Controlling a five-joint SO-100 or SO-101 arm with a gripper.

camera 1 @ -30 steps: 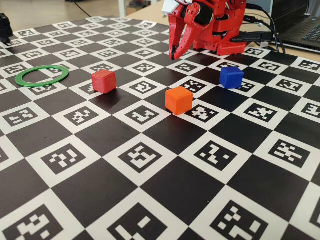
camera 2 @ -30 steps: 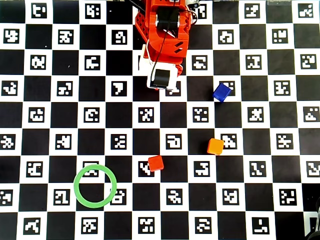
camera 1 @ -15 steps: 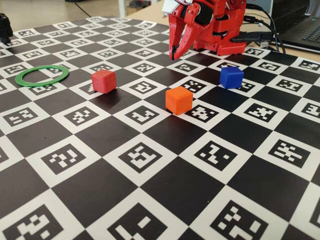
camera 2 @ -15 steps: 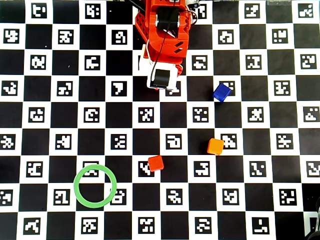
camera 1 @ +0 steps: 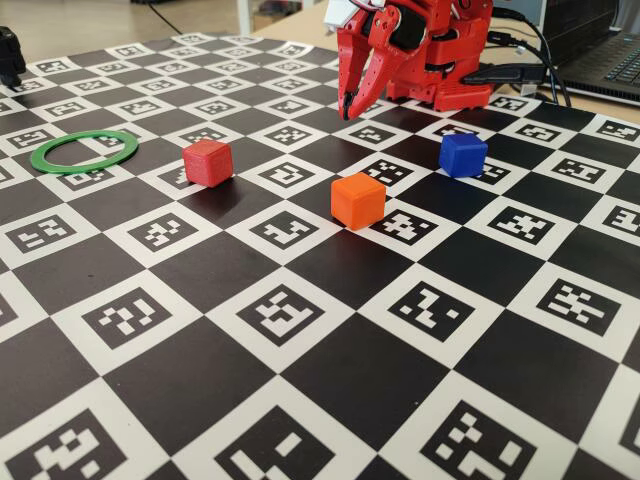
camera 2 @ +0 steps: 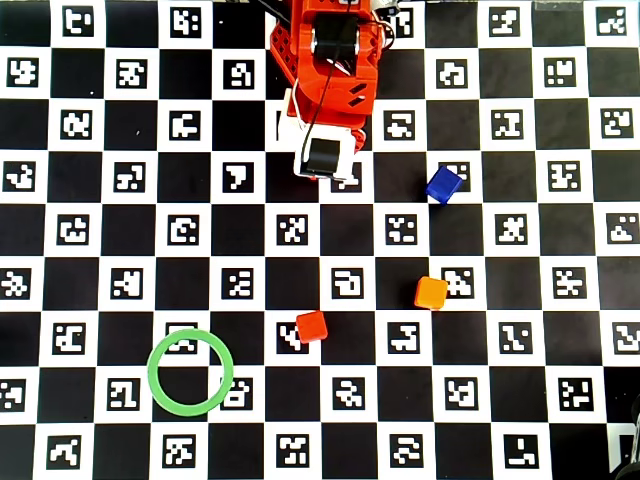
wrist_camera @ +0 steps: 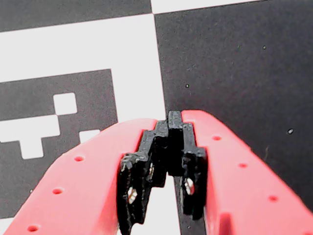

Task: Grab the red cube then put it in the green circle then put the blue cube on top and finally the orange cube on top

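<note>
The red cube [camera 1: 208, 162] sits untouched, well apart from the closed pincer [camera 1: 347, 108].

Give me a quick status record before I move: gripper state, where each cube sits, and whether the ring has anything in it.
gripper: shut, empty, hanging above the checkered mat near the arm's base; fingers together in the wrist view
red cube: on the mat, outside the ring, to its right in the overhead view
blue cube: on the mat, right of the arm in the overhead view
orange cube: on the mat, between the red and blue cubes
green circle: empty
stack: not started; all cubes apart
</note>
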